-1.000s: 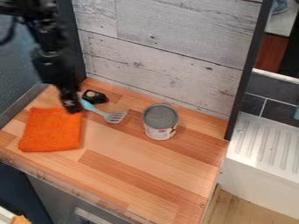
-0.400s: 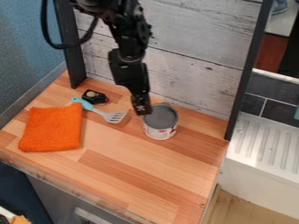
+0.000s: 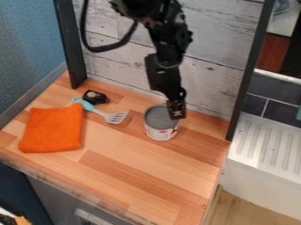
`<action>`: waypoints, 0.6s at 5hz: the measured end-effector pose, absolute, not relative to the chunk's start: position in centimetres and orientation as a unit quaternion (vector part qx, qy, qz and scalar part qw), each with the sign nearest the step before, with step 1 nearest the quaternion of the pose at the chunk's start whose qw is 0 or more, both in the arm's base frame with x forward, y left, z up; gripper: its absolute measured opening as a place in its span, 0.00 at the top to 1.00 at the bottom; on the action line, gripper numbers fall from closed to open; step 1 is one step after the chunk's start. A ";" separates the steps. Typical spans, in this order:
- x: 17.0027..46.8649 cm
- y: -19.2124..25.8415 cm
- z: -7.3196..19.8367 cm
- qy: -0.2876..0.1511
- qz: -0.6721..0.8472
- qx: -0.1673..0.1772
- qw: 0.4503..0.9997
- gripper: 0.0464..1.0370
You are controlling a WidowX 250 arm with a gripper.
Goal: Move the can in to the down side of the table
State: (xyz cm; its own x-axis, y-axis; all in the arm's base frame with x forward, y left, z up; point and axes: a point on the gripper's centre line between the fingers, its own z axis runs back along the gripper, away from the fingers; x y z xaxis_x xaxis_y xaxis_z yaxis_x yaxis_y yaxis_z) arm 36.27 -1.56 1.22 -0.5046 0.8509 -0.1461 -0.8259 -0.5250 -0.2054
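Camera view: the black arm (image 3: 167, 46) comes in from the top edge, with a black cable (image 3: 107, 48) looping out on the left of the picture. Its gripper (image 3: 176, 111) hangs down at the right side of the can's top, overlapping part of the rim as seen from here. Whether it touches the can (image 3: 159, 132) I cannot tell, nor can I tell how far open it is or whether it has hold of anything.

The can stands upright on the wooden desk (image 3: 135, 165), right of the middle and towards the back, near the pale plank wall (image 3: 132, 66). It has a round grey top and a whitish side with some red marks.

To the left of the can lies a spatula (image 3: 115, 117) with a slotted grey head pointing towards the can and a light blue handle pointing back to the left. Just behind the handle is a small black object (image 3: 95, 96), which I cannot make out more exactly. An orange cloth (image 3: 53, 130) lies flat at the left of the desk, its upper right corner by the end of the handle.

A dark post (image 3: 69, 48) stands at the back left corner and another (image 3: 250, 74) at the right, with a blue wall (image 3: 29, 39) on the far left. Beyond the right edge of the desk is a white ribbed surface (image 3: 258, 143), with dark tiles (image 3: 282, 113) behind it.
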 end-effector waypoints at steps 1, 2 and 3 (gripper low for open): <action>37.1 -3.4 0.4 -0.047 0.862 -0.111 0.492 0.04; 37.8 -4.4 -0.3 -0.039 0.859 -0.103 0.500 0.04; 37.9 -4.2 -1.2 -0.040 0.863 -0.091 0.495 0.04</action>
